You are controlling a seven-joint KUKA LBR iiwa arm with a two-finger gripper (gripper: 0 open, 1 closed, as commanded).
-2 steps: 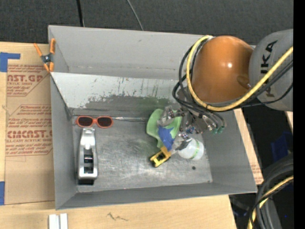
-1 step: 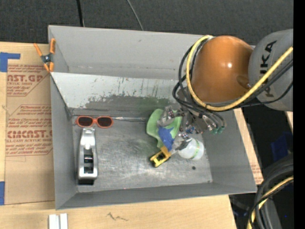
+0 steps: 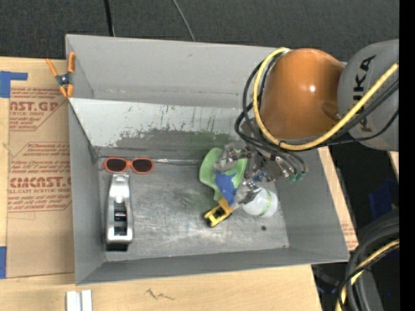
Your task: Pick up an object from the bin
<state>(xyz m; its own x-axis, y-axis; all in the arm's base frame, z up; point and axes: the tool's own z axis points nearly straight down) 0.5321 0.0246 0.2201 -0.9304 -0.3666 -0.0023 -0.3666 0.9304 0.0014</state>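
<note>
Hanging low at the right of the bin (image 3: 155,67), the end effector (image 3: 251,173) sits over a blue piece (image 3: 225,188) on a green sheet (image 3: 213,163) — yellow toy (image 3: 218,214), white lump (image 3: 263,203) beside; whether it is wide or narrow cannot be told.

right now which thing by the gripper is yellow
The small yellow-and-black piece, at the front of the cluster by the gripper. Its neighbours are a green piece, a blue piece and a whitish lump.

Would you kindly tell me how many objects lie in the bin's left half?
2: orange sunglasses by the back wall, and a grey tape dispenser just below them in the view.
</note>
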